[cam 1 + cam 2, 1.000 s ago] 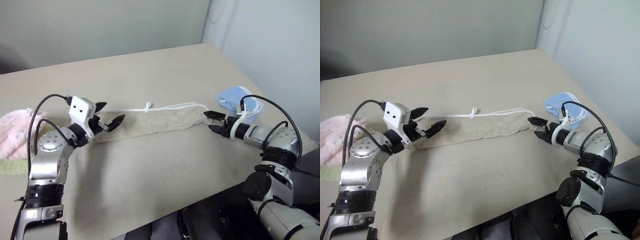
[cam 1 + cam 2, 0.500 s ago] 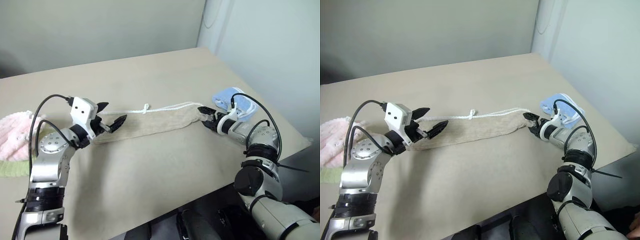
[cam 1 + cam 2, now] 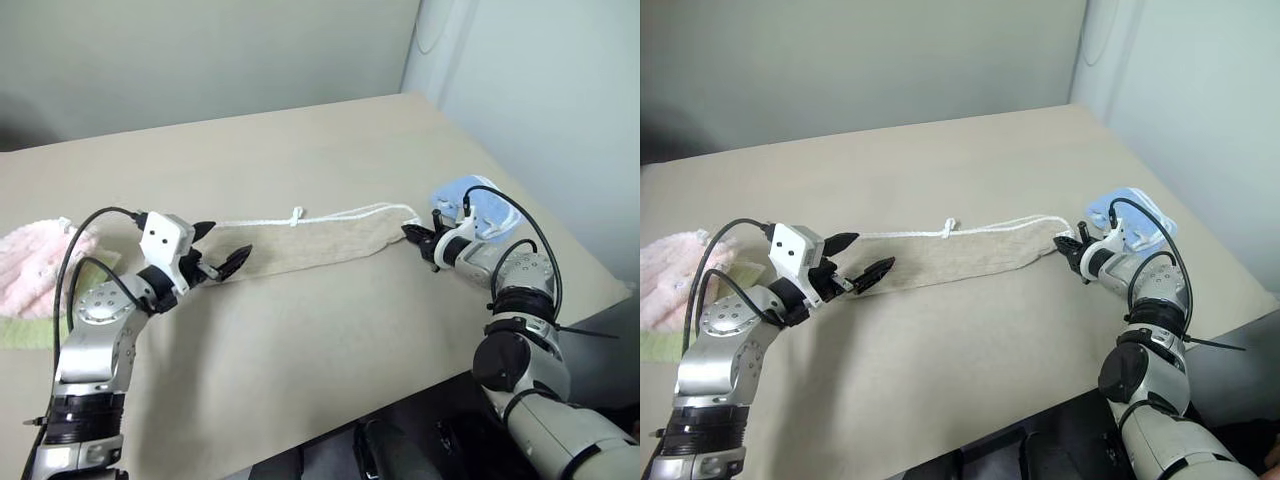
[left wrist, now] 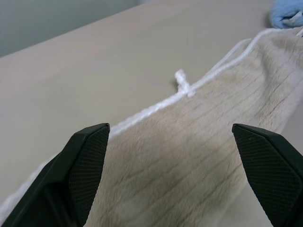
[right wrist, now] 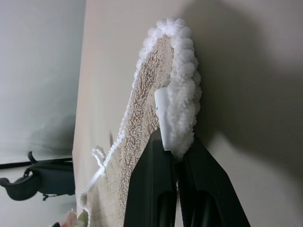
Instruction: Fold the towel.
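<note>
The towel [image 3: 305,243] lies stretched across the worktop [image 3: 300,140]. The right gripper [image 3: 418,240] reaches low, fingers clenched on the towel's end; the left gripper [image 3: 218,257] hovers level at the opposite end, fingers spread.

One beige towel [image 3: 310,245], one pink towel [image 3: 30,270], one light blue cloth [image 3: 470,205], perhaps one green cloth [image 3: 25,335].

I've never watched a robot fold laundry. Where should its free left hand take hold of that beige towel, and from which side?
Probably at the towel's near left end, coming in level along its length. The towel lies flat as a long strip, and that end sits right between the open left gripper's fingers. The right gripper is shut on the opposite end, so gripping this one would let both ends lift together.
</note>
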